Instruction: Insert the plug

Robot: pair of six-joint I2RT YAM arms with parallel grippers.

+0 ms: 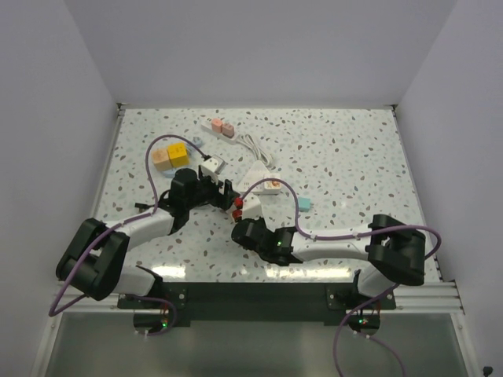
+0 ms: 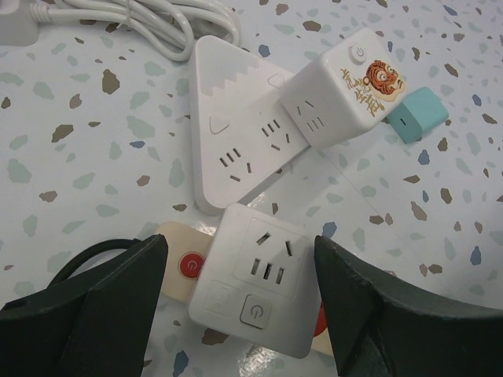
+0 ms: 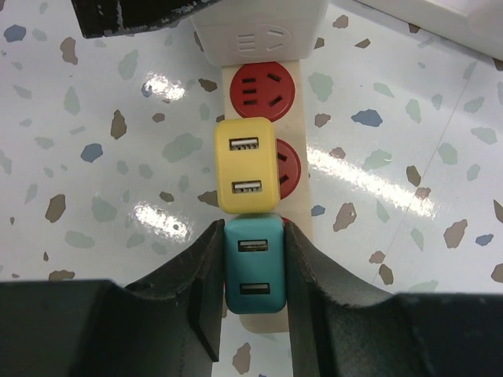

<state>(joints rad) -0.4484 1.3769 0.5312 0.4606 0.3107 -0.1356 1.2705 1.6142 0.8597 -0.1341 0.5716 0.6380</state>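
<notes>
A cream power strip [image 3: 306, 126] with red sockets [image 3: 261, 89] lies on the speckled table. My right gripper [image 3: 251, 236] is shut on a teal plug [image 3: 253, 267], held over the near end of the strip, tight against a yellow plug [image 3: 246, 165] seated in the strip. A white square adapter [image 2: 263, 271] sits on the strip's [image 2: 174, 243] other end. My left gripper [image 2: 240, 251] stands open with a finger on each side of that adapter. From above, both grippers [image 1: 222, 192] [image 1: 240, 224] meet at the strip [image 1: 240, 206].
Just beyond the strip lie a white triangular power strip [image 2: 236, 133], a white cube socket with a tiger print [image 2: 346, 86] and a small teal block [image 2: 415, 115]. A coiled white cable [image 2: 149, 20] runs back to another strip [image 1: 222, 127]. Yellow [image 1: 179, 153] and orange [image 1: 161, 157] cubes sit back left.
</notes>
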